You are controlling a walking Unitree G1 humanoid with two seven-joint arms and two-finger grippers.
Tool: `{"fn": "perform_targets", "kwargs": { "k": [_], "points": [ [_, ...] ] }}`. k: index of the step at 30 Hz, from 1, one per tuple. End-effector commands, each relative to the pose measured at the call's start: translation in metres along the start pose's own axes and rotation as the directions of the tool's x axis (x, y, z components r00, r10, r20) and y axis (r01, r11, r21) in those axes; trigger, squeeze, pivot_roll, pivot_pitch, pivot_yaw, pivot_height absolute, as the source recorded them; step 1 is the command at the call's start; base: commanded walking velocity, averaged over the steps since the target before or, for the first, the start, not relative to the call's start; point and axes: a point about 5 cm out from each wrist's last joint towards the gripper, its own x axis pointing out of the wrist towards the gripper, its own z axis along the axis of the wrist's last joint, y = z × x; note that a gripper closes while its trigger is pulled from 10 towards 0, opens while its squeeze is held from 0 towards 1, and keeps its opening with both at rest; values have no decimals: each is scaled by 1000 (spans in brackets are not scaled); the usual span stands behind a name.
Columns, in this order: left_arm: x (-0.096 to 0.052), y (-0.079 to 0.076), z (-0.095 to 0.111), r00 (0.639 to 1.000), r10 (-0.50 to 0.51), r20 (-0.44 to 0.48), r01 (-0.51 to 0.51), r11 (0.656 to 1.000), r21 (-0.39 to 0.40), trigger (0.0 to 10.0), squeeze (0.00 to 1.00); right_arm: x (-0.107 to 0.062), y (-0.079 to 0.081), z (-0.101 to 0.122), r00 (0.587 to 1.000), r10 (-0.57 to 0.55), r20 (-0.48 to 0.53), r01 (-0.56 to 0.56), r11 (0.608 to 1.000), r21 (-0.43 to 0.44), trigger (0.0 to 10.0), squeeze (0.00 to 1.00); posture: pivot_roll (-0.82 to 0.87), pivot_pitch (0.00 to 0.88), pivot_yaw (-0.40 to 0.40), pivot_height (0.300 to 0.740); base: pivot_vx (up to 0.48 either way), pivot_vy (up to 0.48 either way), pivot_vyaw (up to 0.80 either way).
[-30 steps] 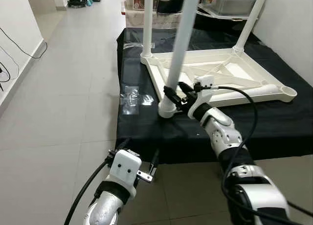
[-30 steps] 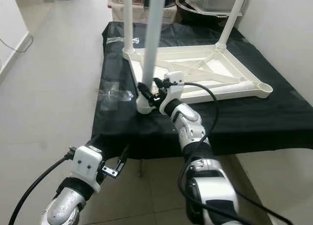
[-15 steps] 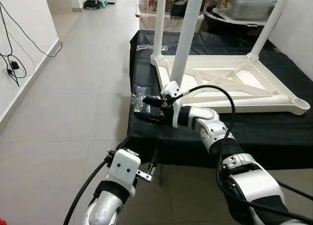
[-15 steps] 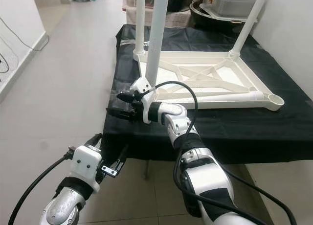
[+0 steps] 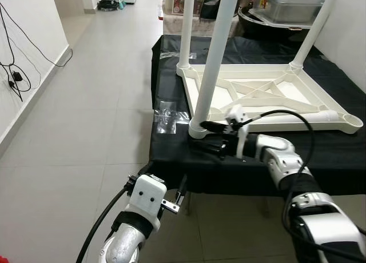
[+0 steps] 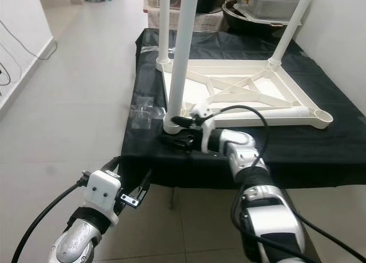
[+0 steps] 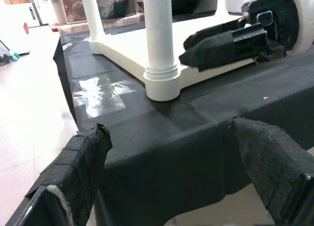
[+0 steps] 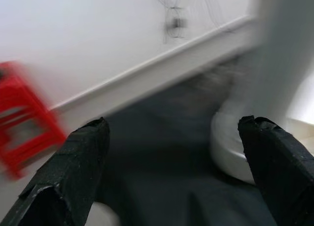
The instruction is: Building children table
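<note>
1. Upside down on the black-draped work surface (image 5: pixel 166 154) lies the white children's table (image 5: pixel 269 97), top face down, three legs already up — a fourth corner socket (image 5: pixel 350 108) at the near right end empty.
2. Looks like light, stiff moulded plastic; smooth and probably slippery round the legs, so best gripped low on the near leg (image 5: pixel 214 57), just above its collar, or by the ribbed frame.
3. Reaches in beside that leg's base: right gripper (image 5: pixel 207 138), fingers parted, holding nothing, close to the collar but apparently not touching.
4. Hovers in front of the cloth's front edge: left gripper (image 5: pixel 163 188), fingers spread wide, empty.
5. Gives from the left wrist the leg seated in its socket (image 7: pixel 162 83) and clear tape beside it.
6. Adds from the right wrist — badly blurred — a red stool (image 8: pixel 22 118) against a wall.
</note>
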Motion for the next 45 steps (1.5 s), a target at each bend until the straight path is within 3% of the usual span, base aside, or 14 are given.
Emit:
{"fn": "perform_targets", "kwargs": {
  "k": [1, 2, 3, 14, 17, 19, 30, 31, 35, 45],
  "points": [
    [-1, -2, -5, 1000, -11, -27, 11, 1000, -3, 10000, 0, 0, -6, 5, 997, -79, 10, 79, 997, -17, 10000, 0, 117, 130, -90, 740, 0, 0, 0],
    [-1, -3, -5, 1000, -14, -27, 14, 1000, -3, 10000, 0, 2, -15, 13, 978, -206, 37, 206, 979, 4, 10000, 0, 122, 132, -91, 740, 0, 0, 0],
    [-1, -3, -5, 1000, -14, -27, 14, 1000, -3, 10000, 0, 2, -16, 15, 974, -222, 44, 222, 975, 13, 10000, 0, 122, 132, -91, 740, 0, 0, 0],
    [-4, -3, -4, 999, -11, -30, 11, 1000, -2, 10000, 0, 19, -11, 34, 964, -232, 129, 231, 973, 23, 10000, 0, 129, 140, -99, 740, 0, 0, 0],
    [-4, -4, -4, 999, -10, -32, 10, 1000, -5, 10000, 0, 34, -5, 43, 961, -233, 152, 231, 973, 27, 10000, 0, 128, 139, -103, 740, 0, 0, 0],
    [-5, -4, -5, 999, -9, -34, 9, 1000, -3, 10000, 0, 43, -2, 48, 943, -291, 159, 288, 957, 44, 10000, 0, 127, 139, -104, 740, 0, 0, 0],
    [-5, -6, -4, 999, -8, -33, 8, 1000, -3, 10000, 0, 60, 9, 52, 929, -313, 198, 301, 949, 93, 9922, 0, 128, 130, -109, 740, 0, 0, 0],
    [-5, -6, -4, 999, -8, -33, 8, 1000, -3, 10000, 0, 62, 12, 52, 933, -292, 209, 274, 955, 111, 0, 0, 132, 127, -113, 740, 0, 0, 0],
    [-4, -7, -4, 999, -4, -35, 4, 1000, 0, 10000, 0, 65, 17, 50, 941, -242, 236, 209, 966, 154, 0, 0, 135, 126, -114, 740, 0, 0, 0],
    [-3, -5, -6, 999, -3, -38, 3, 1000, 2, 10000, 0, 59, 26, 40, 966, -12, 258, -22, 991, 132, 0, 0, 124, 121, -103, 740, 0, 0, 0]
  ]
}}
